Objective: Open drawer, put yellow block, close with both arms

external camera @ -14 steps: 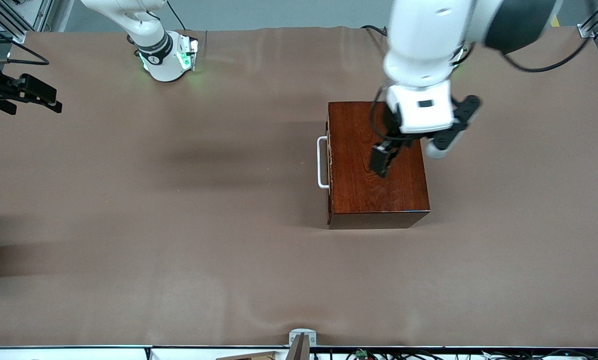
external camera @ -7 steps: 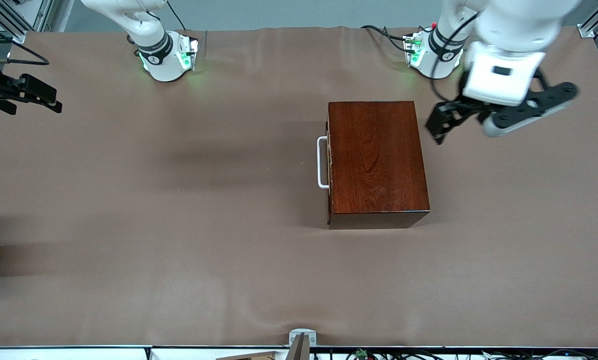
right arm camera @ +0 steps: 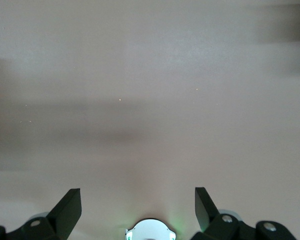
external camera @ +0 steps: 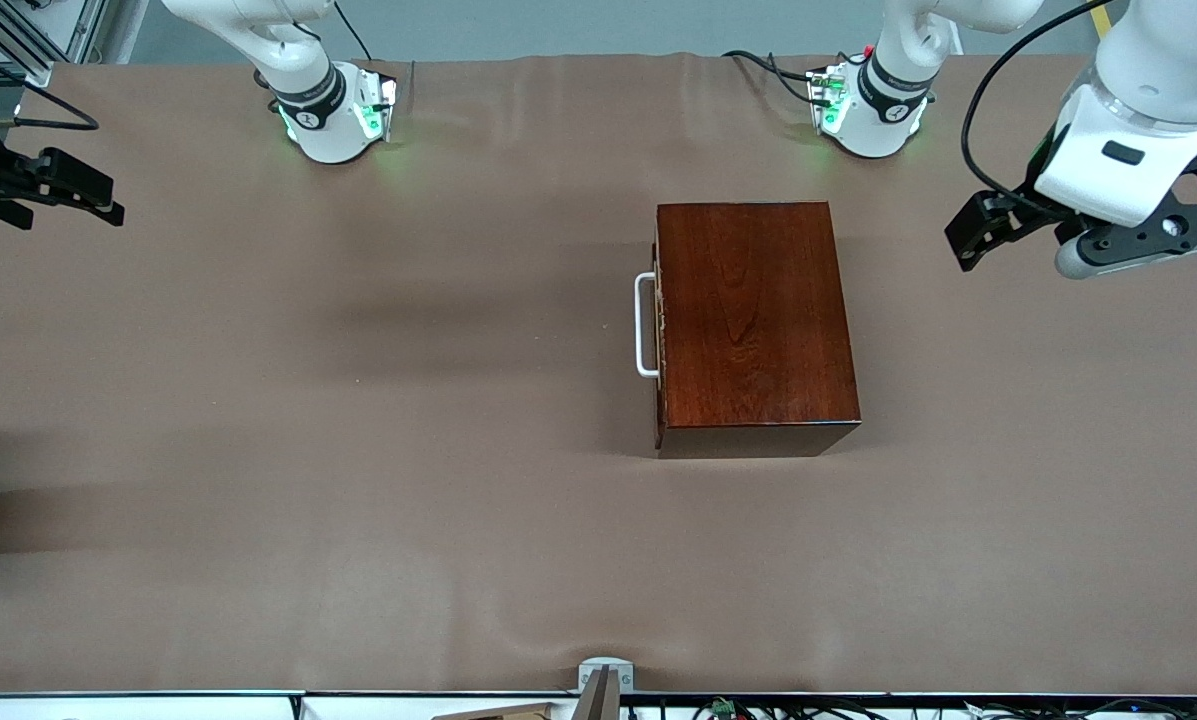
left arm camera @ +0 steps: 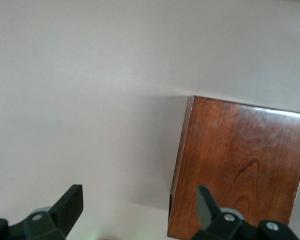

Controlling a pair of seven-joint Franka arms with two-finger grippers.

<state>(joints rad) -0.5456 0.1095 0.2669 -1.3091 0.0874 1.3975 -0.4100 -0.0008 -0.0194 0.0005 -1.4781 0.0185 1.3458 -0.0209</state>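
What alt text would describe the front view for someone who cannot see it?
A glossy reddish-brown wooden box sits shut on a brown table, its white handle facing the right arm's end. The left pincer hangs open over bare table at the left arm's end; the right pincer waits open at the other end.

We see the wooden box [external camera: 755, 325] on the table [external camera: 358, 450] toward the left arm's end, its drawer [external camera: 659, 325] pushed in, with the handle [external camera: 644, 325] facing the right arm's end.
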